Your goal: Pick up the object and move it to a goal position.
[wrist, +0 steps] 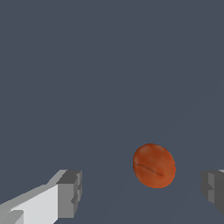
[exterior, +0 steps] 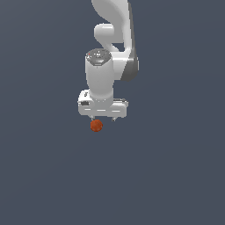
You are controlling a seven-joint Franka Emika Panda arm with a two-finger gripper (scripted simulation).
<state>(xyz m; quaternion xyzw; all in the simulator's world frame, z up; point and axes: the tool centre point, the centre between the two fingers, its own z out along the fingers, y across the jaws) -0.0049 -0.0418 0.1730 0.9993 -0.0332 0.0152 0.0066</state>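
Ball lies beyond my pincer, off-centre toward one finger; my fingers stand apart, holding nothing, and the ball is round, so no axis matters.

There are no words, numbers, labels or signs to read in either picture.
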